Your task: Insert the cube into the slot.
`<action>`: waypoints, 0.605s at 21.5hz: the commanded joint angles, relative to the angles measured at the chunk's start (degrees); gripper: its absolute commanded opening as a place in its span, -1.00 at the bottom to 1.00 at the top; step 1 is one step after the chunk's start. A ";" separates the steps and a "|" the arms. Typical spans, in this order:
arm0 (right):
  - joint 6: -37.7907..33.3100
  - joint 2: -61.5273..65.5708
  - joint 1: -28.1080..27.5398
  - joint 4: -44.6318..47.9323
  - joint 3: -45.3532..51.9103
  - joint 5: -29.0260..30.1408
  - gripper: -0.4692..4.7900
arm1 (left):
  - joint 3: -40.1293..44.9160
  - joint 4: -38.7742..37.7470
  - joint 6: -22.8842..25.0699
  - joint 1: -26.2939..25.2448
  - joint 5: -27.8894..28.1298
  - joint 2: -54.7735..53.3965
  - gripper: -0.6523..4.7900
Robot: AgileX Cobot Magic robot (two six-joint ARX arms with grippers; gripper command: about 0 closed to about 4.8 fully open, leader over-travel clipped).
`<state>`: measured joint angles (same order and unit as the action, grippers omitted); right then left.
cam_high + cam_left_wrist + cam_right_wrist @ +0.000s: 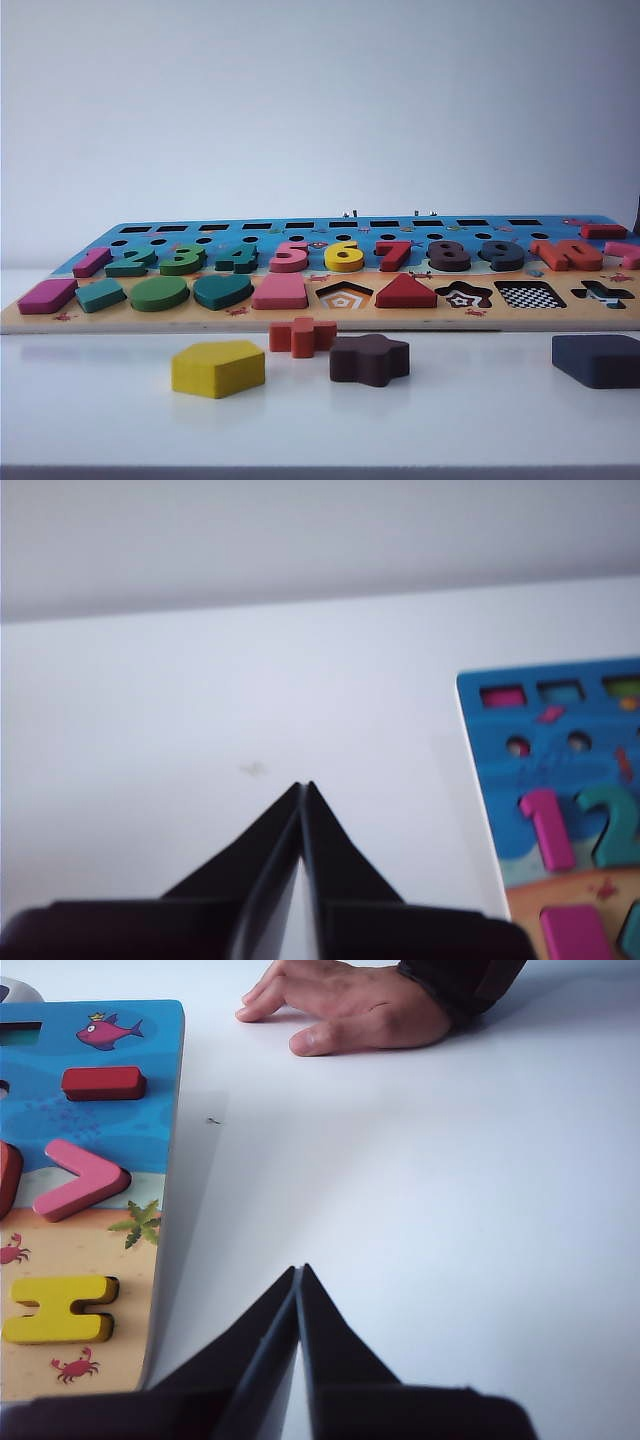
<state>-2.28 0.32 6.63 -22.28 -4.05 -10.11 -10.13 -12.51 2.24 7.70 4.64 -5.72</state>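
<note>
In the exterior view I see the yellow pentagon (218, 367) nearest, lower left of centre, and the cube (597, 360) at the right edge on the table (100, 400). Behind them the slot (530, 295) sits empty in the board (330, 318), right of centre. My left gripper (305, 785) and right gripper (300, 1268) are clenched, empty, above bare table beside the board's ends. Farthest, a hand (350, 1005) rests flat.

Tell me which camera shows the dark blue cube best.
The exterior view: the cube lies mostly in sight on the white table, in front of the puzzle board at the right edge. The wrist views show none of it, only the shut left gripper and shut right gripper over bare table beside the board.
</note>
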 commanded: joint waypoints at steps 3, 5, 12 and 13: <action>0.17 -0.15 -0.13 0.42 -0.04 -0.37 -0.82 | -16.87 -2.89 -0.39 2.10 -0.35 -9.57 -0.74; 0.17 -0.15 -0.13 0.42 -0.04 -0.37 -0.82 | -25.97 -9.16 -0.61 5.49 -0.57 -13.77 -0.74; -2.05 -0.15 -0.13 0.39 -0.04 -0.35 -0.82 | -33.20 -26.40 -4.44 13.11 -11.50 -15.15 -0.74; -4.59 -0.15 -0.13 0.37 -0.04 -0.37 -0.82 | -33.44 -28.39 -4.46 13.70 -13.35 -15.15 -0.74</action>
<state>-3.90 0.32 6.63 -22.28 -4.05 -10.11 -43.13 -38.61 -1.80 21.06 -5.80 -20.69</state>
